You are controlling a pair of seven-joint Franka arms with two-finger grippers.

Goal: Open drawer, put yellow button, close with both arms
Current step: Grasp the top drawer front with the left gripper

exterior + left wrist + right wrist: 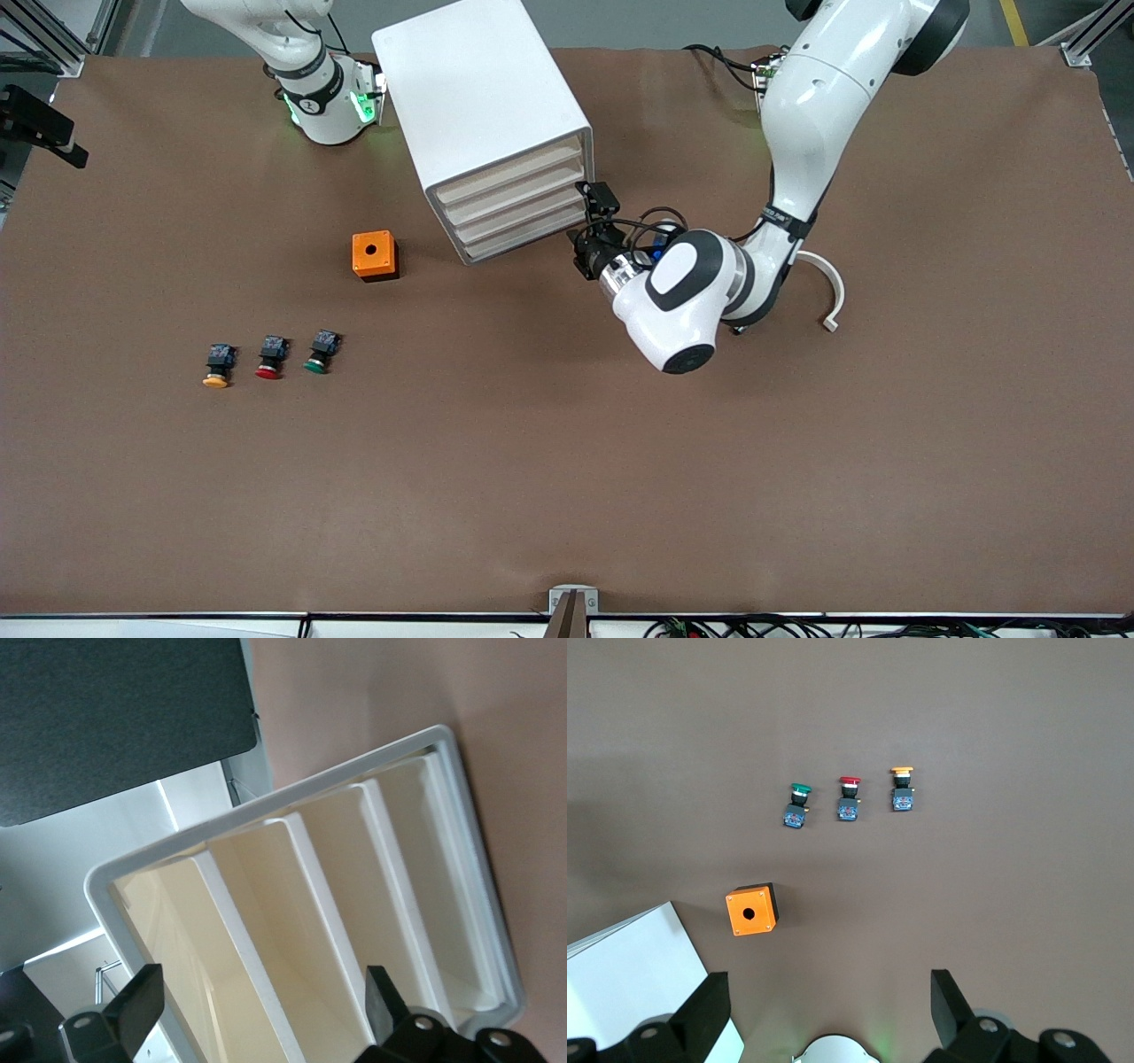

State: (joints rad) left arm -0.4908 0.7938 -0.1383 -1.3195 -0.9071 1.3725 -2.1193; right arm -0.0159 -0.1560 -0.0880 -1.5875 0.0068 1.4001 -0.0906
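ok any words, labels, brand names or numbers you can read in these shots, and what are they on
No text can be read.
Black band on the left arm: pale lettering, too small to read.
Dark ring on the right arm: a white mark, too blurred to read.
Cabinet, orange box, yellow button, red button, green button: no markings show.
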